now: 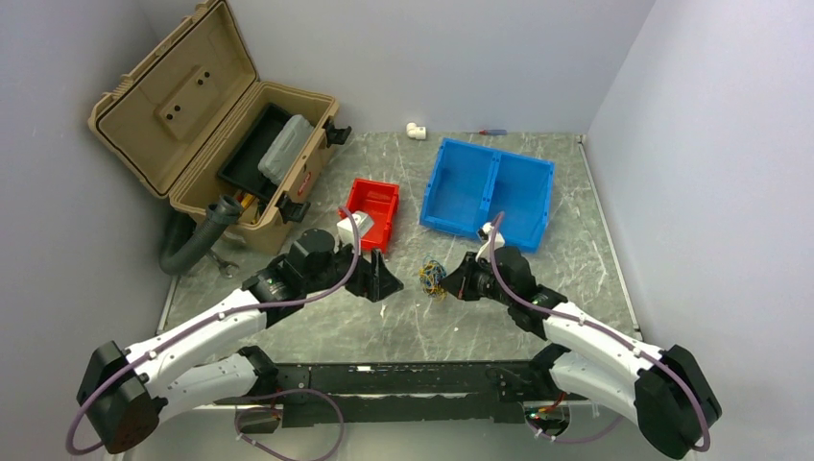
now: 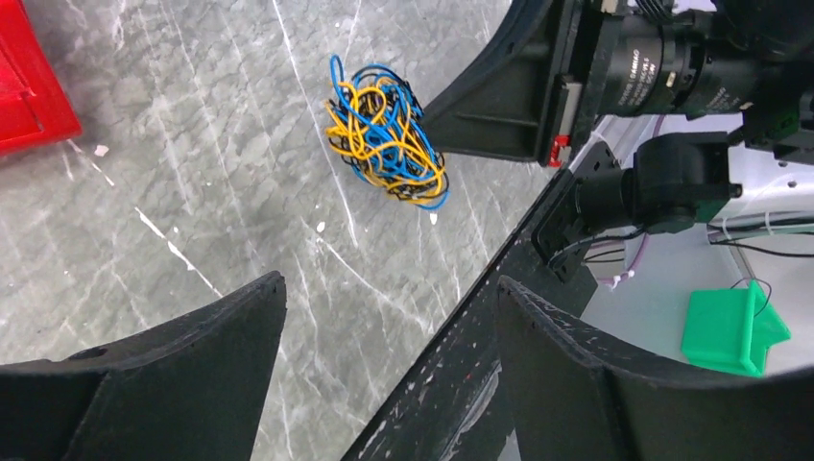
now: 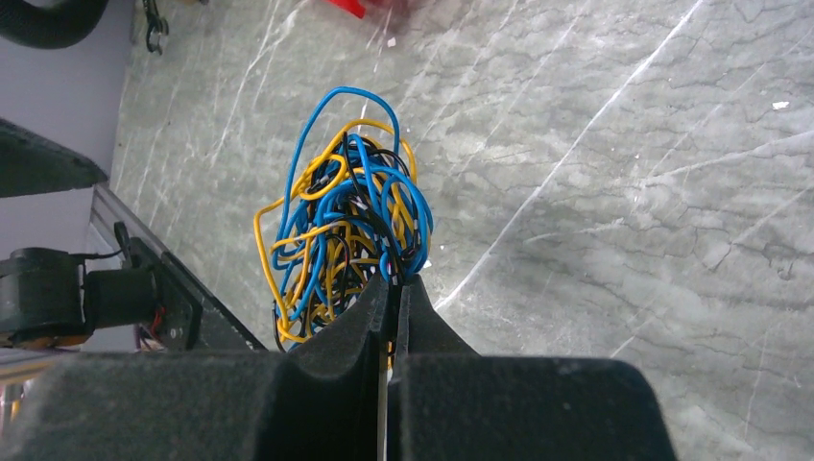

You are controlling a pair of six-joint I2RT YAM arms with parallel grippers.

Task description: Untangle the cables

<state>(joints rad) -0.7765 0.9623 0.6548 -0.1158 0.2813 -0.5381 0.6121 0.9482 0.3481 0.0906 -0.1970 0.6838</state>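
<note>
Cables (image 1: 433,278) (image 2: 386,134) (image 3: 341,250): one tight snarl of thin blue, yellow-orange and black wires, just in front of the near-left corner of the blue bin (image 1: 490,192), over the grey marbled counter (image 1: 384,327). You cannot tell from these views whether the snarl rests on the counter or hangs just above it.

Right pincer (image 1: 453,282) (image 3: 392,288): it sits in front of the blue bin's near edge, with its fingers pressed together on a few strands at the right side of the cables. The loops fan out beyond its tips.

Left pincer (image 1: 386,279) (image 2: 389,288): it sits further to the left of the blue bin's near-left corner, with its fingers spread wide and nothing between them. You see it pointed toward the snarl and clearly apart from it. In its own wrist view the wires lie ahead of the gap, touching the tip of the right pincer.

Red bin (image 1: 372,211) (image 2: 29,86): a smaller bin, left of the blue bin with a strip of bare counter between.

Tan toolbox (image 1: 211,125): lid raised, further left of the blue bin, beyond the red bin.

White pipe fitting (image 1: 416,130): behind the blue bin's far-left corner, near the back wall.
</note>
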